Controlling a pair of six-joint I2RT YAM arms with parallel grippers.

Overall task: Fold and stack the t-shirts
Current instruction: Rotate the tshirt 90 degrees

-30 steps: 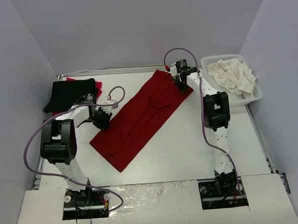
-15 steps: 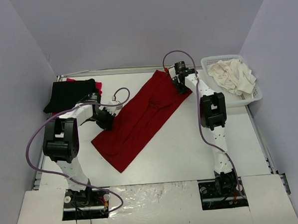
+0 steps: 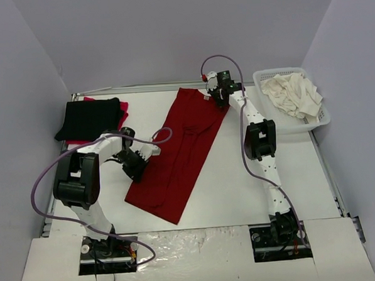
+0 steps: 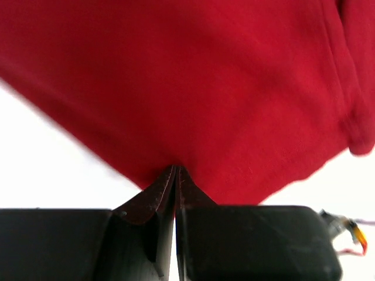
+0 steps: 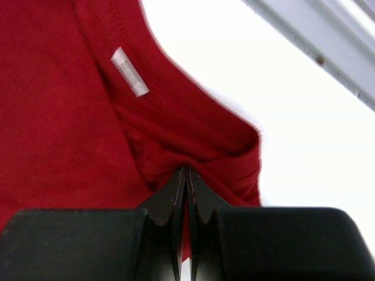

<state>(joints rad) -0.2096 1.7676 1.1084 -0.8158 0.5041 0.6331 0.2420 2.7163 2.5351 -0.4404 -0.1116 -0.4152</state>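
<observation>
Evidently a fold is in hand: the left gripper is clamped on a side edge of the dark red t-shirt, and the right gripper on its collar end, with the white label just ahead of its fingertips. Next, I judge, both ends must travel together. How many layers the fingers have caught is hidden.

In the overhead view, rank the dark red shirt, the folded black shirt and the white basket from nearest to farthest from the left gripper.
1. dark red shirt: centre, pinched by the left gripper itself.
2. black shirt: far left corner.
3. white basket: far right.
</observation>
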